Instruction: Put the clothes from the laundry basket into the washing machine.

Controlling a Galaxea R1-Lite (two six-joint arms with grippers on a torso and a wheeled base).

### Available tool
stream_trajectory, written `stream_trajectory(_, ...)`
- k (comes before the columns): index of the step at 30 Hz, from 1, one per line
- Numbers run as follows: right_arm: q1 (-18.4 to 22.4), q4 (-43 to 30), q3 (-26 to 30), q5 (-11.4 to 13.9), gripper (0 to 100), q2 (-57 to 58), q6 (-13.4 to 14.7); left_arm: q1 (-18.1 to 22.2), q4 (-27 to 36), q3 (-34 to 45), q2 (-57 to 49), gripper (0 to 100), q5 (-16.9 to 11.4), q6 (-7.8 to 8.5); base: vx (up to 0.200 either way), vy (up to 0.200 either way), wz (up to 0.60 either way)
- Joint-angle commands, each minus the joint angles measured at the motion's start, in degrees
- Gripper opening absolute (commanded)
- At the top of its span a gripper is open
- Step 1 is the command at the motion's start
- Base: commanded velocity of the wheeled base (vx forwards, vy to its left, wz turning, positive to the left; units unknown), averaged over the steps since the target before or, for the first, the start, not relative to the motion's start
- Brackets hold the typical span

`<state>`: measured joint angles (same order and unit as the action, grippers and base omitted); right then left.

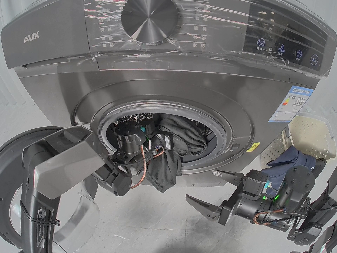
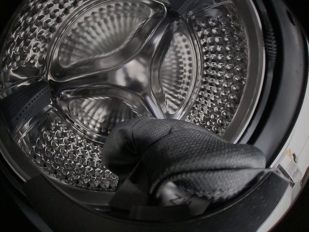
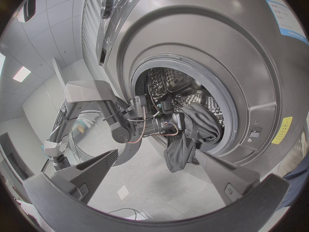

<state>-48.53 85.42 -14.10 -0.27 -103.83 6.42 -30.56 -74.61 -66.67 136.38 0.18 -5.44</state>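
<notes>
The grey washing machine (image 1: 168,85) stands with its round opening in front of me. My left gripper (image 1: 174,140) is at the mouth of the drum (image 2: 128,65), shut on a black garment (image 1: 182,137). The cloth drapes over its fingers and hides them; part lies in the opening and part hangs down over the door seal (image 3: 180,152). My right gripper (image 1: 207,190) is low and to the right, open and holding nothing, just in front of the white laundry basket (image 1: 316,130). A navy garment (image 1: 293,162) lies in that basket.
The machine's door (image 1: 10,180) hangs wide open at the left, behind my left arm. Pale bare floor (image 1: 158,218) runs below the opening. The basket stands against the machine's right side.
</notes>
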Motion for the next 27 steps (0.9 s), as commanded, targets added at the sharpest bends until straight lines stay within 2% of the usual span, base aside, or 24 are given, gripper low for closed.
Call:
stream_trajectory(1,-0.07,0.01,-0.13,0.00,100,-0.15,-0.01,0.24,4.38,-7.69,2.93,0,0.78,-0.63,0.000,0.000,0.00)
stream_trajectory(10,-0.07,0.01,-0.13,0.00,100,-0.15,-0.01,2.09,11.06,-20.52,6.09,0,4.04,-0.63,0.000,0.000,0.00)
stream_trajectory(21,-0.07,0.01,-0.22,0.00,100,-0.15,-0.10,2.00,11.85,-20.78,5.57,0,5.00,-0.72,0.000,0.000,0.00)
stream_trajectory(22,-0.07,0.01,-0.31,0.00,100,-0.15,-0.10,2.00,11.94,-20.69,5.48,100,5.35,-0.72,0.000,0.000,0.00)
stream_trajectory(24,-0.07,0.01,-0.31,0.00,100,-0.15,-0.10,1.91,12.03,-20.52,5.30,100,5.44,-1.42,0.000,0.000,0.00)
stream_trajectory(27,-0.07,0.01,-0.40,0.00,100,-0.24,-0.10,1.29,13.26,-19.02,4.16,100,5.62,-3.44,0.000,0.000,0.00)
